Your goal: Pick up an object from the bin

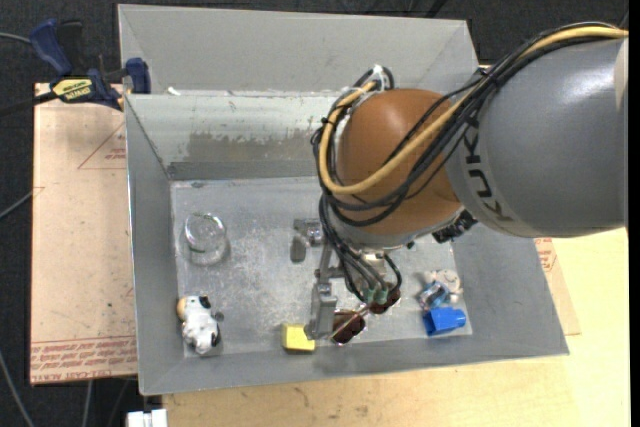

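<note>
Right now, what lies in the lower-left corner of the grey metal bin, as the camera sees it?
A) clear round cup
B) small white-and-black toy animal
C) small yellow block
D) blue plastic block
B: the small white-and-black toy animal lies in that corner of the grey metal bin, while the clear round cup sits further up the left side.
</note>
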Motion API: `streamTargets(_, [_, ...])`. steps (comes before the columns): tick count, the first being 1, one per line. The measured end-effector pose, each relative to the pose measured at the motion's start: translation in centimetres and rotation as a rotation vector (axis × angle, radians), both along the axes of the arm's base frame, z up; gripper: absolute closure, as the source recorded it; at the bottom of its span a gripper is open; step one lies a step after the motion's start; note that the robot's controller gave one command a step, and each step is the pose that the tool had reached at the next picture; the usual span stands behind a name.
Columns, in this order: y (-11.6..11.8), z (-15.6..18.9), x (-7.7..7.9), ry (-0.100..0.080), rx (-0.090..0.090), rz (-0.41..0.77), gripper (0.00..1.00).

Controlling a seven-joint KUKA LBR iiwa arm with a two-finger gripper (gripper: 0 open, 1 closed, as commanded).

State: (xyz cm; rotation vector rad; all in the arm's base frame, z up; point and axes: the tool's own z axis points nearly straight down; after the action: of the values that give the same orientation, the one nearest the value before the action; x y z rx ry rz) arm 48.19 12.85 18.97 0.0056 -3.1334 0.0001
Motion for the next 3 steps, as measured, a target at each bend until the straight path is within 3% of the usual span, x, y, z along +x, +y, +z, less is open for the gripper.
streamTargets(1, [-0.1, 0.4, 0.2, -0.008, 0.001, -0.004, 0.0])
streamTargets(2, [-6.9, -5.1, 0.6, -0.01, 0.001, 0.111, 0.0])
streamTargets(3, [-0.1, -5.8, 1.3, -0.01, 0.002, -0.023, 0.0])
